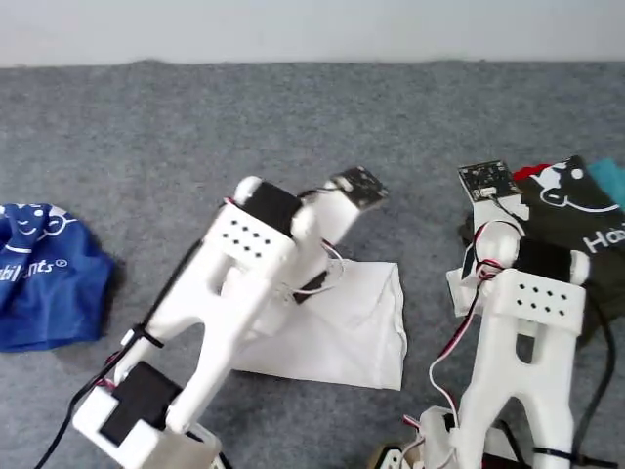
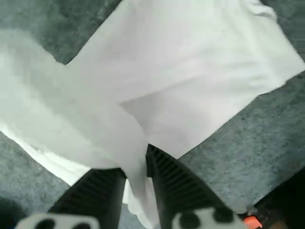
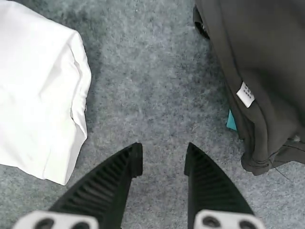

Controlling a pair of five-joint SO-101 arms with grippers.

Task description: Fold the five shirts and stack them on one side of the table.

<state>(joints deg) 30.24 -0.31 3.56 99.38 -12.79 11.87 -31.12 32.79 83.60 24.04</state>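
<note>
A white shirt (image 1: pixel 342 327) lies partly folded on the grey carpet in the middle of the table. My left gripper (image 2: pixel 136 164) is shut on a fold of the white shirt (image 2: pixel 190 71), and the cloth runs up between its black fingers (image 2: pixel 167 186). In the high view the left arm (image 1: pixel 244 283) stands over the shirt's left part. My right gripper (image 3: pixel 162 160) is open above bare carpet, between the white shirt (image 3: pixel 38 95) and a black shirt (image 3: pixel 257 71). The black shirt (image 1: pixel 576 220) lies at the right edge, behind the right arm (image 1: pixel 522 313).
A crumpled blue shirt (image 1: pixel 44 274) lies at the far left edge. A teal piece of cloth (image 1: pixel 610 176) shows beside the black shirt, at the right. Grey carpet stretches bare across the back of the table.
</note>
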